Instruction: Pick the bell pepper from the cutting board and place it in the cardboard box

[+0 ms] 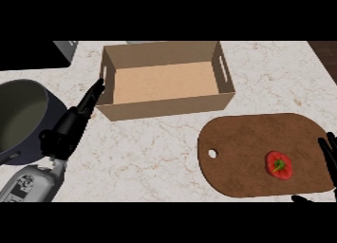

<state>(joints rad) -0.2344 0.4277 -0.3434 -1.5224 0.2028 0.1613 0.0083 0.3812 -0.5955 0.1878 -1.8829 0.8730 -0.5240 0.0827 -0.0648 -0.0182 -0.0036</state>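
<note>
Bare marble counter (pixel 150 142) between brown wooden cutting board (pixel 248 142) and open-topped cardboard box (pixel 167 78). Box walls upright; dark grey pot (pixel 16 118) at counter's left edge.

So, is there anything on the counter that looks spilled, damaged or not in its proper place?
Nothing stands out. The bell pepper lies whole on the cutting board, the cardboard box stands upright and open, and the pot sits at the counter's left. No spill shows. The right hand is open beside the board.
</note>
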